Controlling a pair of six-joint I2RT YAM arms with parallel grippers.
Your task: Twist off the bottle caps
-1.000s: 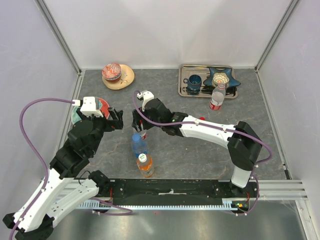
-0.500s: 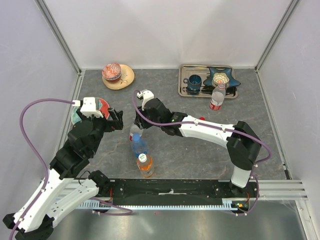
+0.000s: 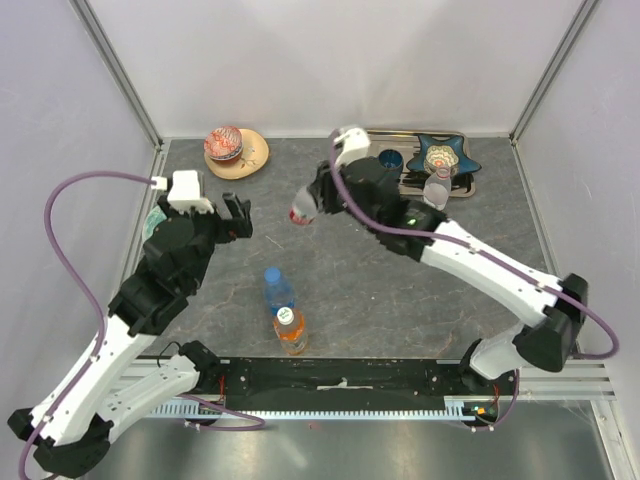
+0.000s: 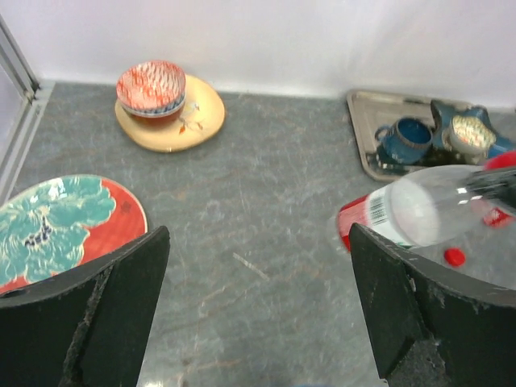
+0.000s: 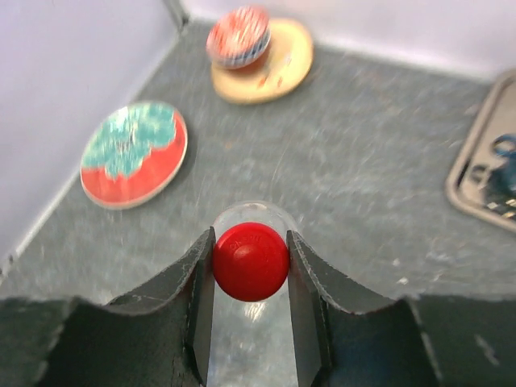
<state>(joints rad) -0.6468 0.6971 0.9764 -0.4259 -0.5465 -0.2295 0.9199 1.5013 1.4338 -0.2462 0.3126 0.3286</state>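
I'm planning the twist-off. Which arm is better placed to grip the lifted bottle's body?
Left. The left tool is open, empty, and faces the body of the clear bottle. The right tool is shut on that bottle's red cap.

Bare counter centre-right, blue-tinted bottle and orange-drink bottle upright near front (close together), laden tray back right

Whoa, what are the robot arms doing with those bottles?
The right gripper is shut on the red cap of a clear bottle, holding it tilted in the air above the table. The left gripper is open and empty nearby. The blue bottle and the orange bottle stand near the arms with their caps on.
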